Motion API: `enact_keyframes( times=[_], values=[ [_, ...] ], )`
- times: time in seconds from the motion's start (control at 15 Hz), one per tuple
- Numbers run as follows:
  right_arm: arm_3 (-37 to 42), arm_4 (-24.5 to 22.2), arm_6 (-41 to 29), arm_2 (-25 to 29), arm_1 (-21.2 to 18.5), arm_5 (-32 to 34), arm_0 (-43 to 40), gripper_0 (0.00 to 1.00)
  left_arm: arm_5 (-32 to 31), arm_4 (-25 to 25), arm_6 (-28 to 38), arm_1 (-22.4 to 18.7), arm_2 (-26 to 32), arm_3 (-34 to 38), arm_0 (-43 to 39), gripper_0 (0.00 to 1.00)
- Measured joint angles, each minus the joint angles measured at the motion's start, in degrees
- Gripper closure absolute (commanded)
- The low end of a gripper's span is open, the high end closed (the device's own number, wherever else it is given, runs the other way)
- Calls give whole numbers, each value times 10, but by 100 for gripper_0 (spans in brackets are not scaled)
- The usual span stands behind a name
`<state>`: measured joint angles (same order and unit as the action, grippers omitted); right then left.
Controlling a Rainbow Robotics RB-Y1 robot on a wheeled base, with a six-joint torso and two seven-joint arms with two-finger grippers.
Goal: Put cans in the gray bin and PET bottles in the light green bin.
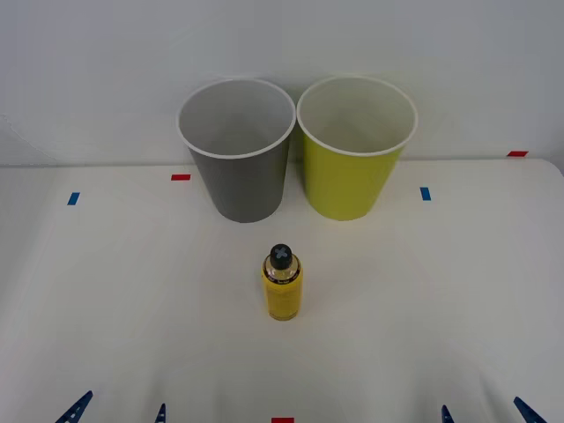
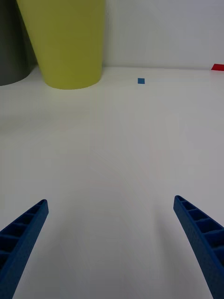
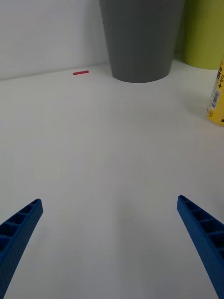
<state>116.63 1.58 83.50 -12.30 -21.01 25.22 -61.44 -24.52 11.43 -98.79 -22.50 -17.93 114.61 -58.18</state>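
Observation:
A small PET bottle with a yellow body and a black cap stands upright in the middle of the table; its edge shows in the left wrist view. Behind it stand the gray bin and, to its right, the light green bin, both upright and side by side. No can is in view. My left gripper is open at the table's near left edge. My right gripper is open at the near right edge. Both are well short of the bottle, with nothing between their fingers.
The white table carries small tape marks: blue and red. A white wall rises right behind the bins.

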Motion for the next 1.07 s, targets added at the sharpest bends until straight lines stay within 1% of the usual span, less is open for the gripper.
enact_keyframes(
  times=[1.07],
  values=[
    [0, 0, 0, 0, 0, 0, 0, 7, 0, 0, 0, 0, 0, 0, 0, 0]
  ],
)
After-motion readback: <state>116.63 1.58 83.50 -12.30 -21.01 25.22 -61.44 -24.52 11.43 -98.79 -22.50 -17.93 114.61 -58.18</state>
